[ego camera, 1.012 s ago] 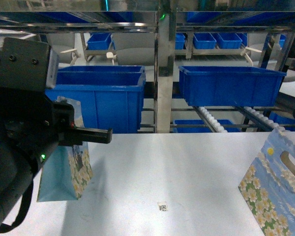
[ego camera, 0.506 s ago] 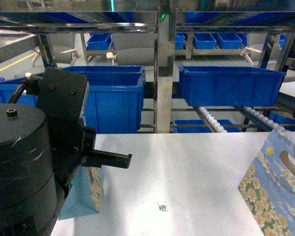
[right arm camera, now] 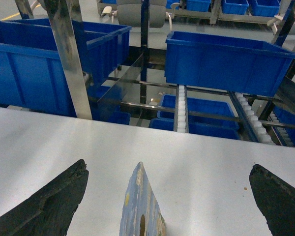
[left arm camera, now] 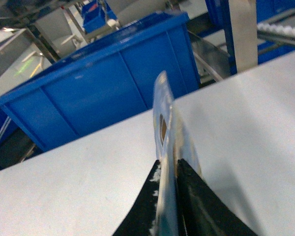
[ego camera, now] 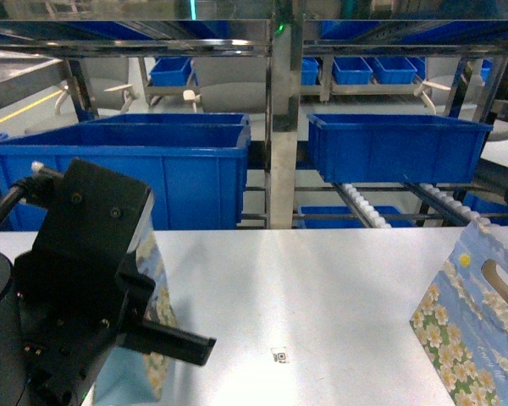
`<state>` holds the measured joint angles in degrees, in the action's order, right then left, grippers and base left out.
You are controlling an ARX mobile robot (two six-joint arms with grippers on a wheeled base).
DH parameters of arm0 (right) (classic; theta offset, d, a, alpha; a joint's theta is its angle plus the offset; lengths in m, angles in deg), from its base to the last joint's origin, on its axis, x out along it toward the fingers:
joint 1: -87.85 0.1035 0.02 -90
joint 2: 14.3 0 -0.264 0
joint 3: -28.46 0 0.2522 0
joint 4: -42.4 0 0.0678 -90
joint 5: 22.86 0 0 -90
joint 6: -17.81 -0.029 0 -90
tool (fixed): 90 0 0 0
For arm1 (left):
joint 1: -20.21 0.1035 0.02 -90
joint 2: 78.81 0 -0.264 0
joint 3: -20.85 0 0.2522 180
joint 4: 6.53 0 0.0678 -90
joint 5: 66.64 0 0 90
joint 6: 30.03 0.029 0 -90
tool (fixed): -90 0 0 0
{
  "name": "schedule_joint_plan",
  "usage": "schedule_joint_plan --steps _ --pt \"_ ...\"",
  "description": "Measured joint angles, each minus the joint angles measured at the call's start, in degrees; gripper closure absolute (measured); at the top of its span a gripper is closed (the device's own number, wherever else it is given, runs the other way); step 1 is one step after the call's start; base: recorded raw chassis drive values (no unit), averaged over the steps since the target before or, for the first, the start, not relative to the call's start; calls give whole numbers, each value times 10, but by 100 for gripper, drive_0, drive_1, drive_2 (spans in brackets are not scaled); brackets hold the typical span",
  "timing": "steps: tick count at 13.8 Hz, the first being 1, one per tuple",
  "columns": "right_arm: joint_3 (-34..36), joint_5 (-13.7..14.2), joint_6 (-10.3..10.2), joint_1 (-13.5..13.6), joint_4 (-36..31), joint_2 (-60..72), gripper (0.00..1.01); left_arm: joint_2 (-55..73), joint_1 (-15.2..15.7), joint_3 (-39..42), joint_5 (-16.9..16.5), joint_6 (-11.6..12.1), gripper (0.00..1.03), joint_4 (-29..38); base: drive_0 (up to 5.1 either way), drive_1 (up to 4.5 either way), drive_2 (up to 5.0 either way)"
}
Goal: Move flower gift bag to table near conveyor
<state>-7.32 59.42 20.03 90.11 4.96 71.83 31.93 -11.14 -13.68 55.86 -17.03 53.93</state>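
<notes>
The white table carries a small code sticker near its middle, one flower bag at the near left and another bag at the near right

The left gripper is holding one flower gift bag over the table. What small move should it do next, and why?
Probably lower it a little until the bag stands on the table. The left gripper is shut on the flower gift bag at its top edge, already above the white tabletop beside the conveyor; whether its base touches is hidden.
</notes>
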Motion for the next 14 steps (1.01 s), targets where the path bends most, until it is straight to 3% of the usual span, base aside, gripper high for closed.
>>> schedule_joint_plan --steps 4,7,8,12,14 --pt "0 0 0 0 0 0 3 -25 6 26 -36 -12 45 -4 0 0 0" --pt "0 0 0 0 0 0 3 -37 32 38 -53 -37 9 -6 0 0 0" --pt "0 0 0 0 0 0 3 -53 40 42 -58 -40 4 -6 0 0 0" --pt "0 0 0 0 0 0 3 -159 68 59 -106 -50 5 -5 0 0 0" --pt "0 0 0 0 0 0 3 -238 96 80 -147 -50 5 -5 0 0 0"
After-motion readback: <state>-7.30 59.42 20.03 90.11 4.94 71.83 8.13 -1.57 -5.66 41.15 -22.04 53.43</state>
